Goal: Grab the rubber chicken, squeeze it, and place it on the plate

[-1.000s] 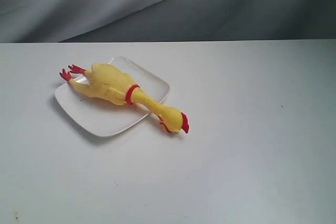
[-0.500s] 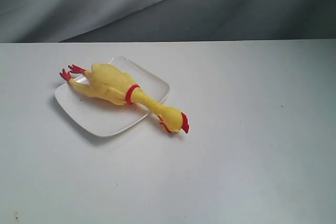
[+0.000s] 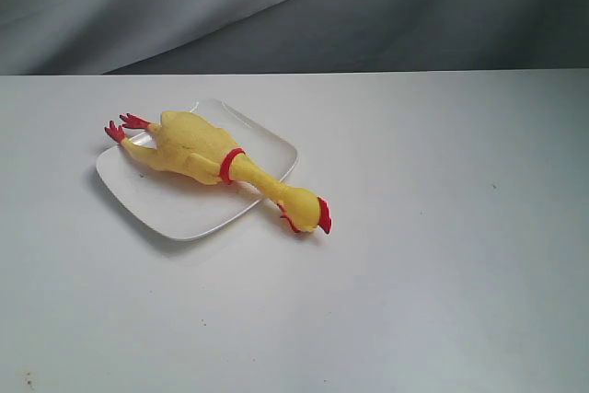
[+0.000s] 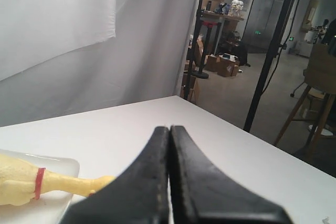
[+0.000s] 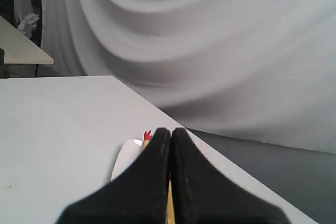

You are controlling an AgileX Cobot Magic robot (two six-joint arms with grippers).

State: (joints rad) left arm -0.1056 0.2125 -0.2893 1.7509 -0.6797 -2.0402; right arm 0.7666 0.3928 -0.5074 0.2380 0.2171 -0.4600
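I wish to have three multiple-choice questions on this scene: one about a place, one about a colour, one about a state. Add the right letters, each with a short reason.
1. Where does the head of the rubber chicken lie?
A) on the table, just off the plate
B) in the middle of the plate
C) in an end effector

2. What colour is the band on its neck?
A) blue
B) red
C) green

3. In what state is the left end effector?
A) open, empty
B) shut on the chicken
C) shut, empty

Answers: 1 A, the head reaches past the plate's rim; 2 B, the band is red; 3 C, its fingers meet with nothing between.
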